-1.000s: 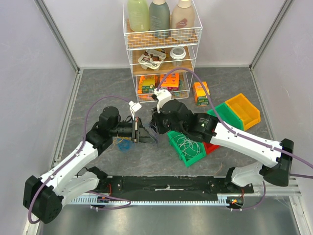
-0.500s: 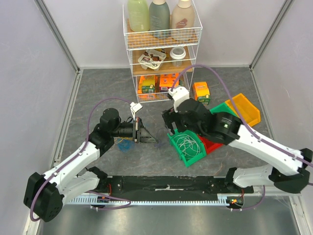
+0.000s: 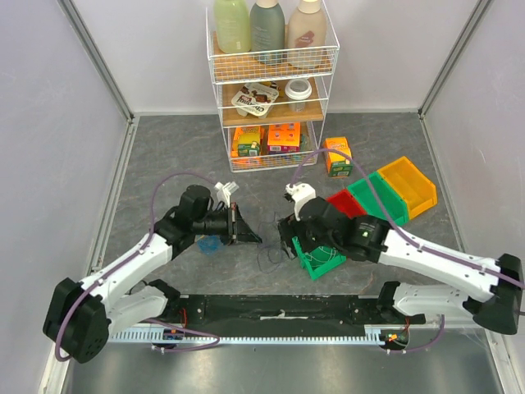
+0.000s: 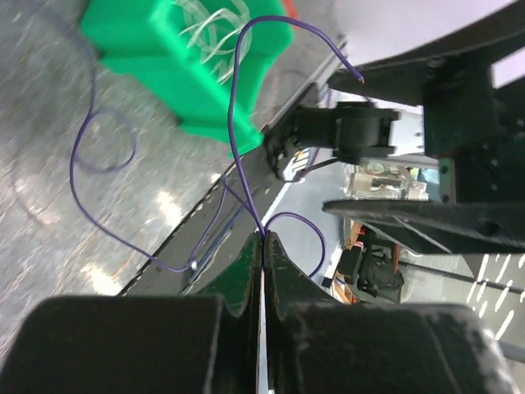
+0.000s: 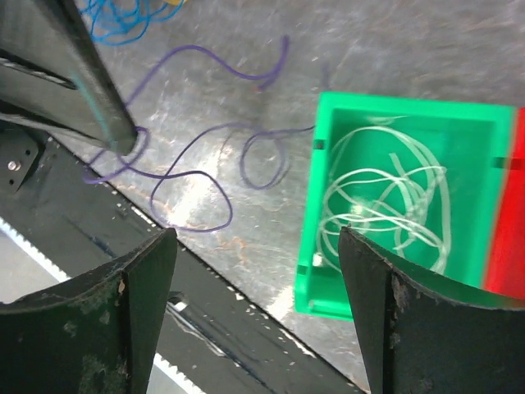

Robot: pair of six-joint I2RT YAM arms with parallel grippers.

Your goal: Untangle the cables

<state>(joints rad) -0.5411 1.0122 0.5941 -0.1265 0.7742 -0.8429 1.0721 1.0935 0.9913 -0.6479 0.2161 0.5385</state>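
My left gripper (image 3: 253, 237) is shut on a thin purple cable (image 4: 234, 123) pinched at its fingertips (image 4: 263, 238). The cable's loose loops trail over the grey table (image 3: 269, 258) toward the near edge. In the right wrist view the purple cable (image 5: 190, 174) lies below my right gripper (image 5: 256, 236), which is open and holds nothing. In the top view the right gripper (image 3: 287, 245) hovers just left of a small green bin (image 3: 326, 261). A white cable (image 5: 385, 201) lies coiled inside that bin (image 5: 410, 111). A blue cable (image 3: 209, 244) lies bunched on the table under the left arm.
A wire shelf (image 3: 271, 98) with bottles and boxes stands at the back. An orange box (image 3: 337, 156) sits beside it. Red (image 3: 343, 201), green (image 3: 379, 195) and yellow (image 3: 408, 182) bins line up at the right. A black rail (image 3: 279, 310) runs along the near edge.
The right gripper opened, let go of the purple cable and swung away from the left gripper toward the near side. The purple cable now droops onto the table. The left gripper stayed shut.
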